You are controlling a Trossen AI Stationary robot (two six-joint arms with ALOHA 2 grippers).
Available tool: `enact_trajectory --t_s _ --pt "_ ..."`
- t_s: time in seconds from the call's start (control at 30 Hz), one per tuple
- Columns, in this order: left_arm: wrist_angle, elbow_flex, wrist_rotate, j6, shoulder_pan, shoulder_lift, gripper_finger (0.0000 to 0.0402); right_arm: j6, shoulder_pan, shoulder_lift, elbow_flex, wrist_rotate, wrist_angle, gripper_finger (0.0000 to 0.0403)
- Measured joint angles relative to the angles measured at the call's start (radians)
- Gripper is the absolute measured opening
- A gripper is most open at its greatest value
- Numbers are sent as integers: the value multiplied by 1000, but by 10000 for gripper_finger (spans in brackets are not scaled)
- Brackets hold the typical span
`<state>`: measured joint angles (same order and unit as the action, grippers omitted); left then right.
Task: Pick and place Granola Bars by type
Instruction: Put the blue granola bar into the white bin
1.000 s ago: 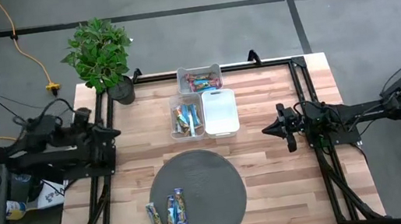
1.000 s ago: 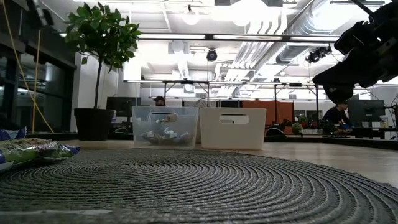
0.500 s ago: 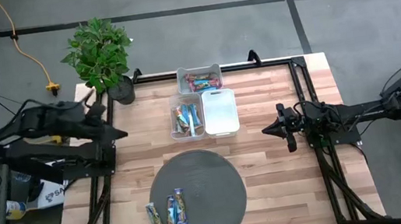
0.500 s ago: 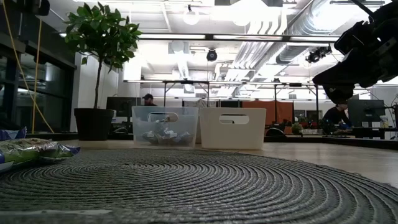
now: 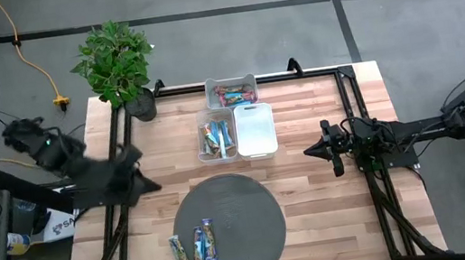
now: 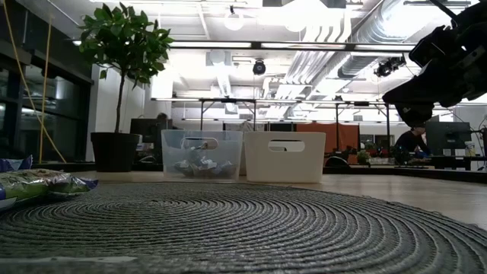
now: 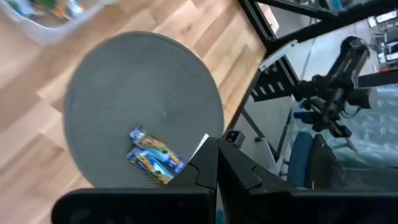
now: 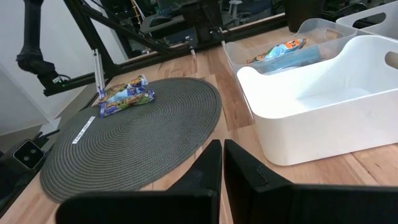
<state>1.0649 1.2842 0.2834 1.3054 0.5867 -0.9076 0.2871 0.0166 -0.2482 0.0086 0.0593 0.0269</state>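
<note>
Right now the left tool [image 5: 151, 185] is pressed together and empty, near the round mat [image 5: 243, 203]. Three Granola Bars [image 5: 194, 247] wait there. Next it must spread and grab one. The right tool [image 5: 310, 150] waits, pressed together.

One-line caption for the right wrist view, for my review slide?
Shut right pincer beside the empty white bin, facing granola bars on the round grey mat.

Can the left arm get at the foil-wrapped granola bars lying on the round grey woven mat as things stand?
Probably yes: the left gripper, shut, hangs beside the mat, and nothing stands between it and the bars at the mat's near-left edge.
</note>
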Motion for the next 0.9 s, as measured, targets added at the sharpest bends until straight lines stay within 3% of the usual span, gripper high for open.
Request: enact_trajectory --t_s 0.23,0.33,0.47,0.6,0.9 --pt "45 0 333 341 357 -118 0 0 0 0 0 0 0 0" --pt "123 0 389 524 439 -189 0 0 0 0 0 0 0 0" --pt "235 -1 362 766 485 -302 0 0 0 0 0 0 0 0" --pt "283 -1 266 949 488 -412 0 0 0 0 0 0 0 0" --pt "156 -1 182 1037 418 -585 0 0 0 0 0 0 0 0"
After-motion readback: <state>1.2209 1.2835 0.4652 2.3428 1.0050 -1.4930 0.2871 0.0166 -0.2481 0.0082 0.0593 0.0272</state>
